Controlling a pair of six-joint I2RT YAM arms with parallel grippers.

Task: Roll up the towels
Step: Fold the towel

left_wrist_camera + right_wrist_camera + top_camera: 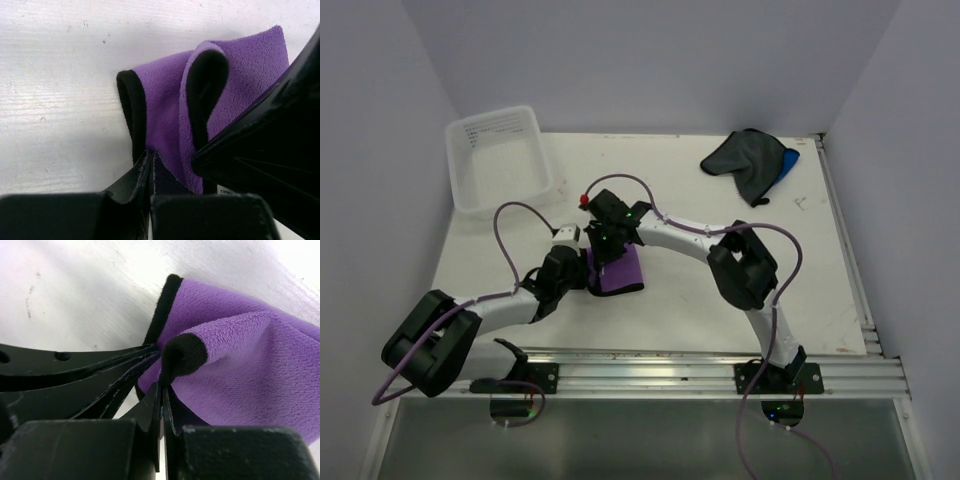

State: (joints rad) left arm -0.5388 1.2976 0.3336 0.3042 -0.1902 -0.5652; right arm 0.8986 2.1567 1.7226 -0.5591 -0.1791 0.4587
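The purple towel (pixel 620 272) with black trim lies partly folded at the table's middle, between my two grippers. My left gripper (pixel 583 266) is shut on the towel's left edge; in the left wrist view its tips (pixel 150 157) pinch the purple towel (pixel 165 115), whose edge curls up in a loop. My right gripper (pixel 606 250) is shut on the same towel; its tips (pixel 162 386) clamp a black-trimmed fold of the purple towel (pixel 240 365). The two grippers are close together, almost touching. The dark grey towel (pixel 742 158) lies crumpled at the back right, over the blue towel (pixel 789 160).
A clear plastic tub (pixel 500 165) stands at the back left corner. A metal rail (pixel 650 370) runs along the near edge with both arm bases on it. The right gripper's black fingers (pixel 265 135) fill the right of the left wrist view.
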